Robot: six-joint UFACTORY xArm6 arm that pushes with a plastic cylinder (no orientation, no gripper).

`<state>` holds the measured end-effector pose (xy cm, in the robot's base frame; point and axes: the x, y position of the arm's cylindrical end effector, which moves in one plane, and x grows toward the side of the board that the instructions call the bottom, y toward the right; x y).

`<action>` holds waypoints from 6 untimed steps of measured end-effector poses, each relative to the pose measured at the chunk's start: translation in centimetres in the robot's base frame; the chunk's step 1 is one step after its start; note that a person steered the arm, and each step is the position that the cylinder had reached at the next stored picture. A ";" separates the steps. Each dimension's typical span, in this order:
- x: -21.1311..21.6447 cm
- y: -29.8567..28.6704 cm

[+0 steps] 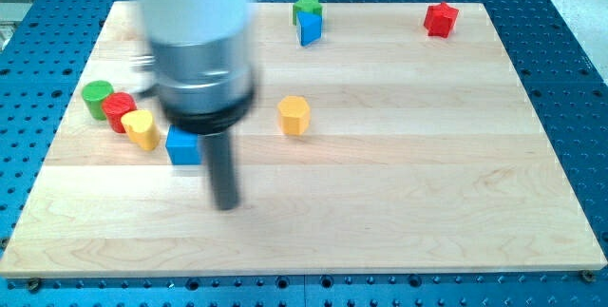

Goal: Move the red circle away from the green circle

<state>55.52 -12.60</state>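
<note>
My tip (226, 204) (a bare rod, nothing to clamp) should circle to ten o'clock between red circle (119, 110) and green circle (96, 97), touching neighbours.

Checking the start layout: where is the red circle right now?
The red circle sits near the board's left edge in the camera view, touching the green circle at its upper left and the yellow block at its lower right.

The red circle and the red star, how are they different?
The red circle is a round block, while the red star has points. The red circle sits at the view's left, squeezed between the green circle and a yellow block; the red star stands alone near the view's top right. My tip is nearer the red circle. Both are red.
</note>
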 end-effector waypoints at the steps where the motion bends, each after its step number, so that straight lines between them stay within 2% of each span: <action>1: 3.0 -9.7; 2: 0.8 -14.6; 3: -6.2 -17.6; 4: -11.8 -14.0; 5: -13.3 -6.6; 6: -13.2 -7.9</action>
